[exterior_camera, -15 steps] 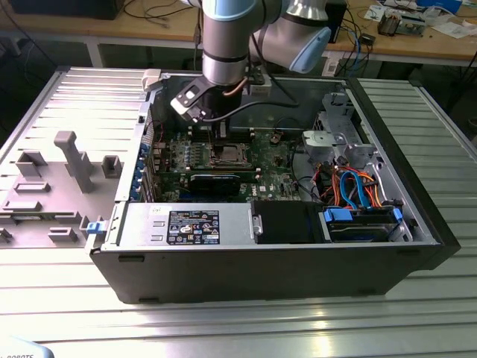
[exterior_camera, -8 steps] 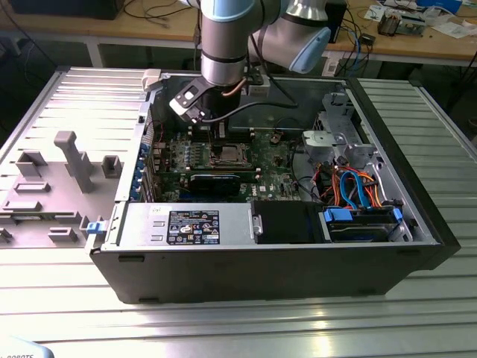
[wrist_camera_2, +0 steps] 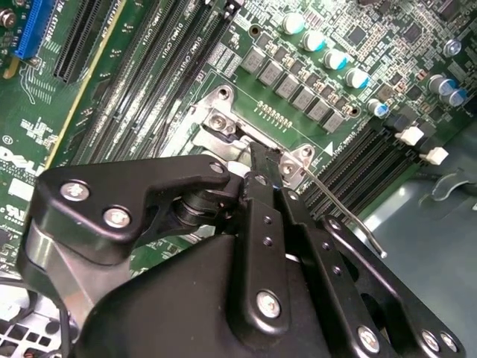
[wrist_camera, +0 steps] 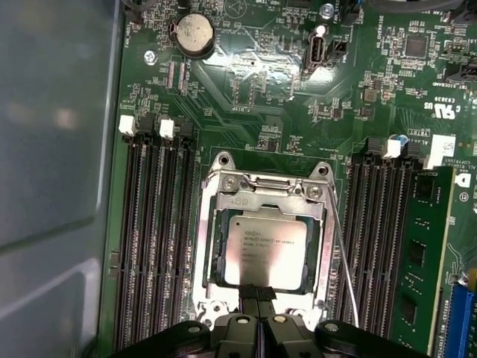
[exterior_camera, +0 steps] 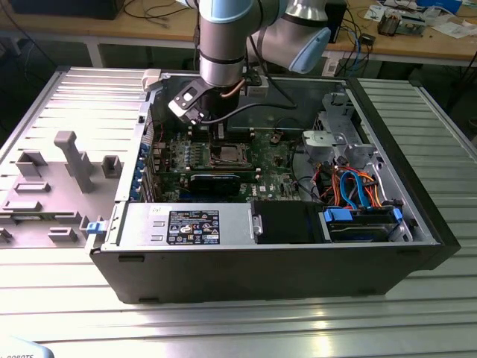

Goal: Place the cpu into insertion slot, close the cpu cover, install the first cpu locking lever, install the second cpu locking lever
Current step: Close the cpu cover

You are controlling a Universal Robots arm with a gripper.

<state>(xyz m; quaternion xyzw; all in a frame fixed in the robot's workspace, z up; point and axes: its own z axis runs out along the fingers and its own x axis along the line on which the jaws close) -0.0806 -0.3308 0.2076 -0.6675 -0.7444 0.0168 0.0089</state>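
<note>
Exterior view: the arm's down inside the open PC case (exterior_camera: 261, 253) on the ribbed tabletop (exterior_camera: 223, 328), claw (exterior_camera: 218, 140) right over the insertion slot (exterior_camera: 226, 155). Second wrist view: its fingers (wrist_camera_2: 257, 198) are pinched together with nothing between them, and a thin wire lever (wrist_camera_2: 339, 201) sticks out just beside them. First wrist view: the cpu (wrist_camera: 261, 246) sits flat in the slot, the cpu cover (wrist_camera: 270, 201) is down around it, and the claw tip is at the cover's edge.
</note>
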